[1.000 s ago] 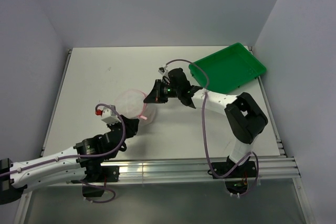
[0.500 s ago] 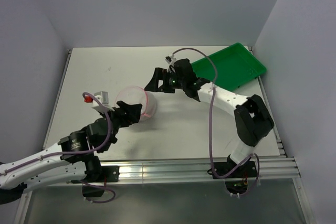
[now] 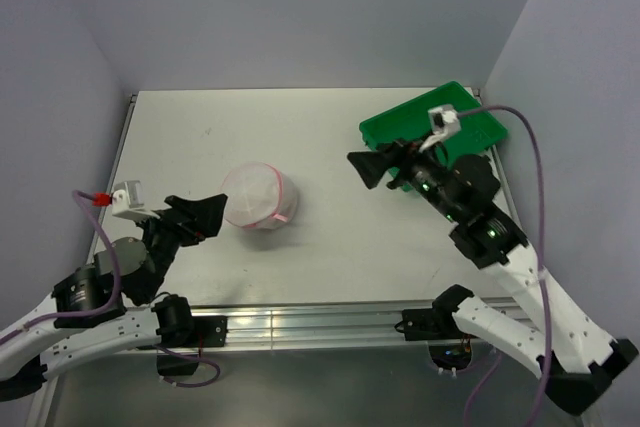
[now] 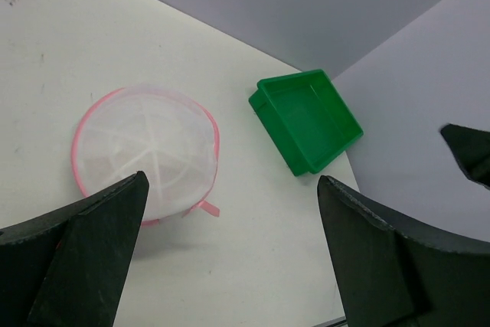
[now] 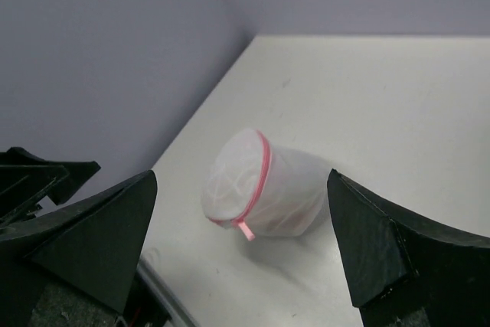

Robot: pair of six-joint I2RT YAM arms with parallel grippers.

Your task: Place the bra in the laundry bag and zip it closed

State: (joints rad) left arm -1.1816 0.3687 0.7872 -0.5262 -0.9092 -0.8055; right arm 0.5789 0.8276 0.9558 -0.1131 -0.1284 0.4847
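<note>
While both arms' jaws stand spread (gripping nothing), the laundry bag (image 3: 257, 197) sits well apart from every table (image 3: 200, 137) edge.

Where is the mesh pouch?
Top view: the small white mesh pouch with pink rim lies left of centre, between the left end effector and right end effector, touching neither.

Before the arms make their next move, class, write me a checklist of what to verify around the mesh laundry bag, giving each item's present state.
1. The left hand is open and off the laundry bag: ok.
2. The right hand is open and clear of the bag: ok.
3. The bag rests on the table, apart from the green tray: ok.
4. The bra is inside the bag: cannot tell; the mesh shows only pale shapes.
5. The pink zipper is fully shut: cannot tell; no gap shows in these views.
</note>
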